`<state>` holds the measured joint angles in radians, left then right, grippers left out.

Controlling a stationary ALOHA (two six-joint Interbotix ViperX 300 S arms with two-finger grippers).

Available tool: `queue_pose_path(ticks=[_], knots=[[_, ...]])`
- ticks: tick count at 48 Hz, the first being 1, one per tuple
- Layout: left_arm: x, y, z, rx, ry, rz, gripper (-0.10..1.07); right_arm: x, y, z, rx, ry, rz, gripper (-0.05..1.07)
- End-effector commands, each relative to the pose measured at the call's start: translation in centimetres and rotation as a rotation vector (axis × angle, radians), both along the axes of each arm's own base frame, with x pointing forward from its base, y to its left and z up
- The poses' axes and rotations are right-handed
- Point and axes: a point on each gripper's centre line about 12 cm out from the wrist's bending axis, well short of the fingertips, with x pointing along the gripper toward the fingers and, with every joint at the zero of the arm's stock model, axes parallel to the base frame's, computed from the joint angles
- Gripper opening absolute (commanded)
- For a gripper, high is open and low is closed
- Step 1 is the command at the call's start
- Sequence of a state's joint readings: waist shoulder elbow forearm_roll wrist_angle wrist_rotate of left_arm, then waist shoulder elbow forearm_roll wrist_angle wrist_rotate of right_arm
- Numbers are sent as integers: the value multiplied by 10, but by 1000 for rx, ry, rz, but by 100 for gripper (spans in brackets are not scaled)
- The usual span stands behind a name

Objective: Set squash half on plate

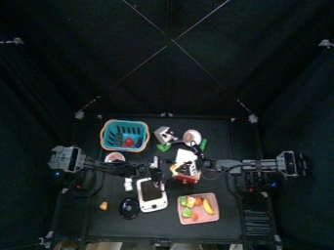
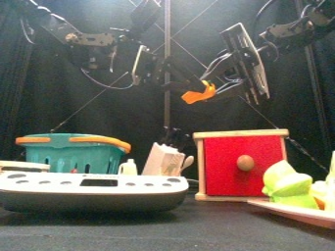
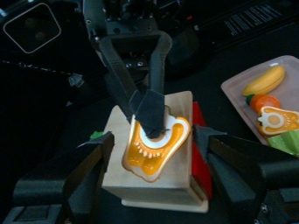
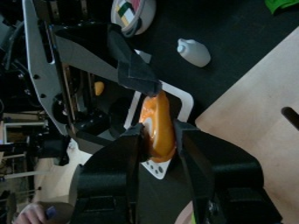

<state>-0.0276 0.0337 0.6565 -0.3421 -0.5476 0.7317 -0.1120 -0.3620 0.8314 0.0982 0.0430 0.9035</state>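
The table [image 1: 104, 186] spreads below me, crowded: a teal basket [image 2: 72, 154] at the back left, a wooden box [image 2: 242, 162] with a red front in the middle, a scale [image 2: 92, 191] near the front, and the plate [image 1: 198, 208] at the front right, already carrying toy food. My right gripper [image 4: 158, 131] is clamped on the squash [image 3: 155, 144], holding it by its edges high in the air, directly above the box and well apart from the plate. My left gripper [image 3: 146, 188] hangs just beside it with its fingers apart, gripping nothing, looking down on the squash's orange cut face. As I judge it, the carry is only half made, and the risks lie in the descent. The squash is thin and I pinch it narrowly, so a tilt or a jolt could let it slip and drop onto the box instead. The plate has little bare room among the banana [image 3: 267, 80] and other pieces, so a careless lowering could knock them off or leave the squash leaning on the rim. My two arms are close together, and swinging right could brush the left one.
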Motion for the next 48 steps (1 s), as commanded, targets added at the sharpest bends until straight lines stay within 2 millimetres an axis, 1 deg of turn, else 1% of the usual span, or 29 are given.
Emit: queue_pose_path(ticks=[1,7,14,15,19,22,23,29,31,35,39,48], knots=[[-7,3,21,-25,-75,28,103,-5,3,10,-9,-22,12,63],[-24,-2,27,-62,-121,53,103,-15,27,13,-16,10,97,63],[-47,-14,28,-78,-146,43,103,-36,63,12,-26,83,233,63],[-50,-14,27,-79,-144,43,103,-41,71,11,-28,101,266,63],[-58,-17,23,-86,-130,38,103,-57,93,3,-25,172,353,63],[-61,-20,18,-89,-116,32,103,-69,108,-7,-28,235,420,63],[-63,-21,16,-88,-110,29,103,-75,116,-12,-25,268,451,63],[-69,-25,6,-89,-80,17,103,-91,143,-31,11,354,543,63],[-70,-26,4,-88,-74,14,103,-92,150,-38,29,384,554,63],[-72,-27,1,-92,-65,16,103,-92,153,-48,47,431,550,63],[-74,-27,-1,-104,-59,26,103,-90,154,-56,41,467,548,63],[-83,-31,-14,-131,-14,28,103,-79,156,-68,-10,507,556,64]])
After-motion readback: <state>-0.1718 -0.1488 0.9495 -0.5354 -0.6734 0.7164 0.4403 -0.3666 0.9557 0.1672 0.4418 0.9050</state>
